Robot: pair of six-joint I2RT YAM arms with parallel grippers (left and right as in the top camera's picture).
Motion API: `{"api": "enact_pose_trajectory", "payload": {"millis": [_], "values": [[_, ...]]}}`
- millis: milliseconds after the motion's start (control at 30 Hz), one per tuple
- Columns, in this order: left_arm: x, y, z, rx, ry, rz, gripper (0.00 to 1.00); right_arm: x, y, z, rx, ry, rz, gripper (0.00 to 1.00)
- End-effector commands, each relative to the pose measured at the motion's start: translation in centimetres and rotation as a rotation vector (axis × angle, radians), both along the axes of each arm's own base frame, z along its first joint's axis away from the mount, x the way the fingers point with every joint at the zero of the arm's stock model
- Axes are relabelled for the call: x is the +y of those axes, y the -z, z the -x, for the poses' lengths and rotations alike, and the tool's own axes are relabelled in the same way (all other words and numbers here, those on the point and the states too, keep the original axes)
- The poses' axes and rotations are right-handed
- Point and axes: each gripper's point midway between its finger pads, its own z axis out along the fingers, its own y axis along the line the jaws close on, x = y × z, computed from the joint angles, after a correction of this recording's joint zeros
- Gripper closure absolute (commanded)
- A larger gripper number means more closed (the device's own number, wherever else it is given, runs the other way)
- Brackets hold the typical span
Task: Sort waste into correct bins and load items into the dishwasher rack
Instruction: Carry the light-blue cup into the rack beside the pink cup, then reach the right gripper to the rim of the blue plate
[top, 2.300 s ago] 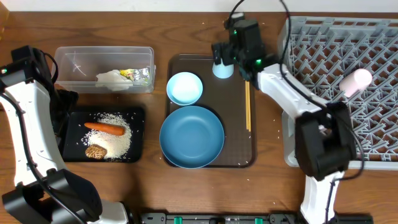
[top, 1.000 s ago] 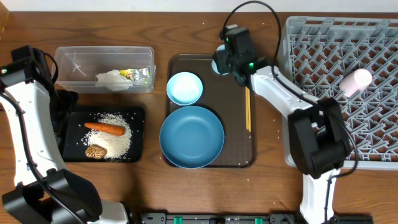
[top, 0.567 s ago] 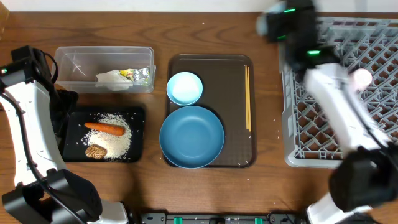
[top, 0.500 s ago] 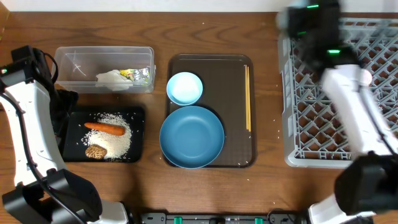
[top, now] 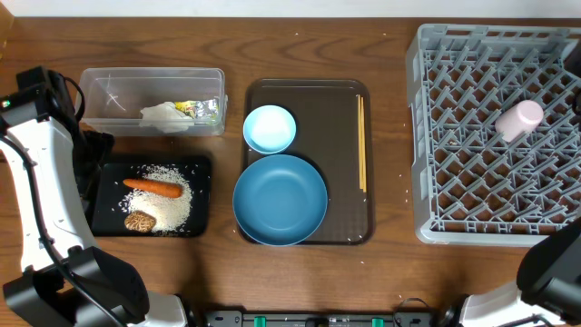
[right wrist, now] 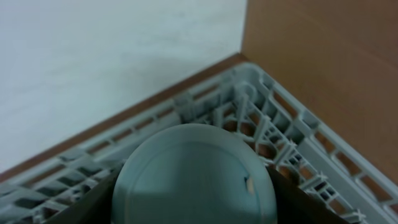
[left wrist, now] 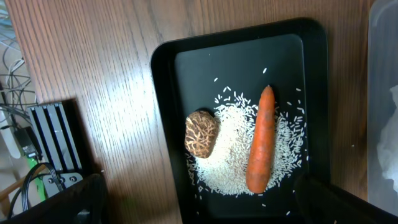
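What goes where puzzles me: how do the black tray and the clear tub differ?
The tray is black and shallow; the tub is clear and deeper. The tray holds rice, a carrot and a brown lump; the tub holds tissue and a wrapper. Both are rectangular.

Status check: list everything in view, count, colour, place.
dishwasher rack: 1, grey, right
pink cup: 1, pale, in rack
brown tray: 1, brown, centre
plate: 1, dark blue, brown tray
bowl: 1, light blue, brown tray
chopsticks: 1 pair, wooden, brown tray
clear tub: 1, holds tissue, wrapper, foil
black tray: 1, holds rice, carrot, brown lump
blue cup: 1, light, by rack corner
left end effector: 1, open above black tray
right end effector: 1, holding blue cup
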Motion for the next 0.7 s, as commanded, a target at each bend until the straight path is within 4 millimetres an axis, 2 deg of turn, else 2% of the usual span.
{"api": "enact_pose_trajectory", "payload": {"millis": [0,133,233,300,400,433,567,667], "values": [[0.1,-0.1,0.2,-0.001,-0.016,-0.002,0.02,-0.8,3.4,-0.4,0.063,-0.011,-0.036,0.41],[0.1,-0.1,0.2,-0.001,-0.016,-0.002,0.02,-1.2,6.2,-0.7,0.113,-0.006,-0.063,0.38],[0.1,-0.1,0.2,-0.001,-0.016,-0.002,0.02,-1.3,7.0,-0.9,0.123,-0.006,-0.069,0.35],[0.1,-0.1,0.2,-0.001,-0.016,-0.002,0.02,-1.3,7.1,-0.9,0.124,-0.006,-0.068,0.30],[0.1,-0.1,0.2,-0.002,-0.016,-0.002,0.02,-1.3,7.0,-0.9,0.121,-0.006,-0.067,0.15],[0.1,-0.1,0.2,-0.002,-0.016,-0.002,0.02,-1.3,7.0,-0.9,0.121,-0.006,-0.067,0.13],[0.1,-0.1,0.2,-0.002,-0.016,-0.002,0.02,-0.6,6.9,-0.7,0.133,-0.019,-0.079,0.11],[0.1,-0.1,0.2,-0.001,-0.016,-0.002,0.02,0.6,5.5,-0.9,0.113,-0.049,-0.074,0.11]]}}
